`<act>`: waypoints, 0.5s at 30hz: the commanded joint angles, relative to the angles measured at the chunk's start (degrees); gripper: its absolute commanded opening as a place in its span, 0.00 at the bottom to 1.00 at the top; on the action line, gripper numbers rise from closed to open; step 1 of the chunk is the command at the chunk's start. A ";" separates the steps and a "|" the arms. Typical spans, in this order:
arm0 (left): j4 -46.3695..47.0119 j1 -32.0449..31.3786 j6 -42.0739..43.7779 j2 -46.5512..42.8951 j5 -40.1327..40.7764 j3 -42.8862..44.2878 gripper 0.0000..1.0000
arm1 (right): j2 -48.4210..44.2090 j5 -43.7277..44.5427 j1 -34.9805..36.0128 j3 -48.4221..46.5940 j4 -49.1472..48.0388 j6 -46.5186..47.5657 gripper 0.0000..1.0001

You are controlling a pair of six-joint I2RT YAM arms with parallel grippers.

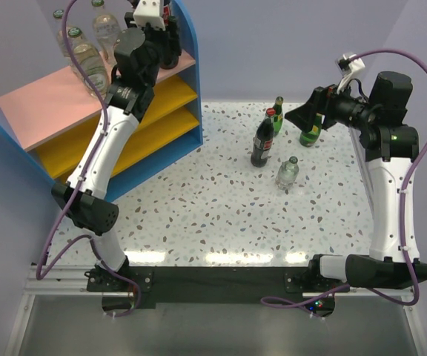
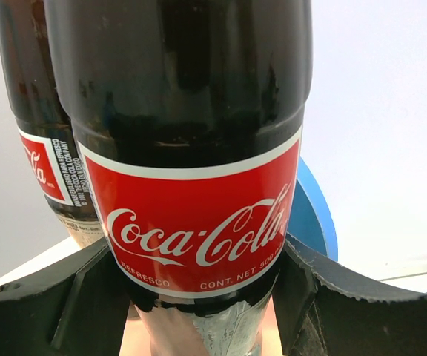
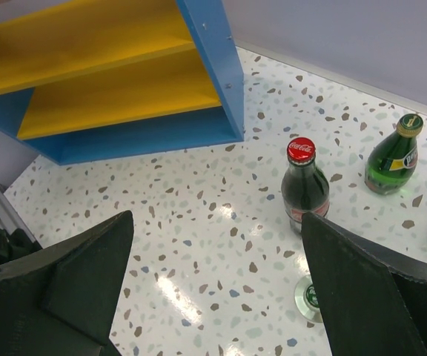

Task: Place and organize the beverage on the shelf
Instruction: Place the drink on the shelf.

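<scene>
Clearly the cola bottle [image 2: 199, 222] wants care. We judge it hard and smooth-walled (glass or stiff plastic, we cannot tell), weighty for its size if full, slick away from the label, and apt to topple because it is tall and narrow. The left fingers [image 2: 50, 311] pinch it low on the body, just under the red label (a sensible spot, near the weight). It is held over the pink top board [image 1: 43, 100] of the shelf [image 1: 198, 104], just beside a second cola bottle [image 2: 35, 148]; whether its base rests on the board we cannot tell. Clear bottles [image 1: 87, 52] stand further along that board.

The right fingers [image 3: 73, 289] hang spread wide and empty above the speckled surface [image 1: 199, 215]. There a red-capped bottle [image 3: 305, 185], a green glass bottle [image 3: 393, 156] and a green-capped clear bottle [image 1: 288, 172] stand upright. Their round bodies suit a grip across the widest part, not the tapering neck.
</scene>
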State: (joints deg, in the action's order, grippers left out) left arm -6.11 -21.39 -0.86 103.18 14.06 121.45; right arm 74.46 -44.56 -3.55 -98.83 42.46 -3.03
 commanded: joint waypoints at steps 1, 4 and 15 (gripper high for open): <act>11.12 0.82 0.25 -5.97 0.70 0.63 0.53 | -0.98 -1.23 -0.32 0.48 -1.41 -0.67 0.98; 11.03 0.82 0.16 -6.32 0.70 0.46 0.57 | -1.07 -1.41 -0.32 0.48 -1.50 -0.84 0.98; 10.86 0.82 0.16 -6.94 0.53 -0.34 0.72 | -1.15 -1.59 -0.32 0.48 -1.24 -0.75 0.98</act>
State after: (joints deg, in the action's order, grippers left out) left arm -5.80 -21.32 -0.82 101.73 14.15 119.70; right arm 74.46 -44.73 -3.55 -98.21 42.44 -3.33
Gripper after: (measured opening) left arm 0.716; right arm 0.978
